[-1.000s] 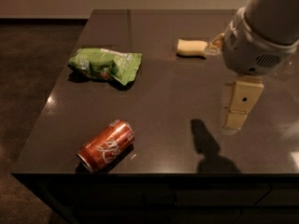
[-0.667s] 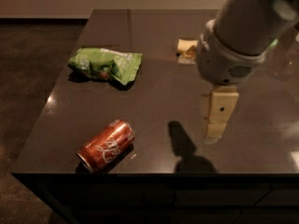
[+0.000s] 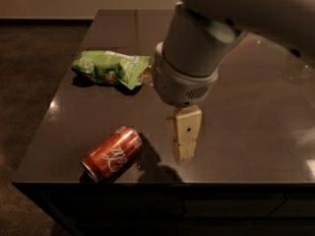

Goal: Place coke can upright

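The coke can, red-orange with white script and silver ends, lies on its side near the front left corner of the dark table. My gripper hangs from the big grey wrist, pointing down well above the tabletop. It is to the right of the can, about a can's width away, and does not touch it. Nothing shows in the gripper.
A green snack bag lies at the back left of the table, just left of the wrist. The table's front edge runs close below the can and gripper. The pale yellow sponge is hidden behind the arm.
The arm has moved left and toward the front, closing in on the can, and now covers the sponge. The can and the bag have not moved.
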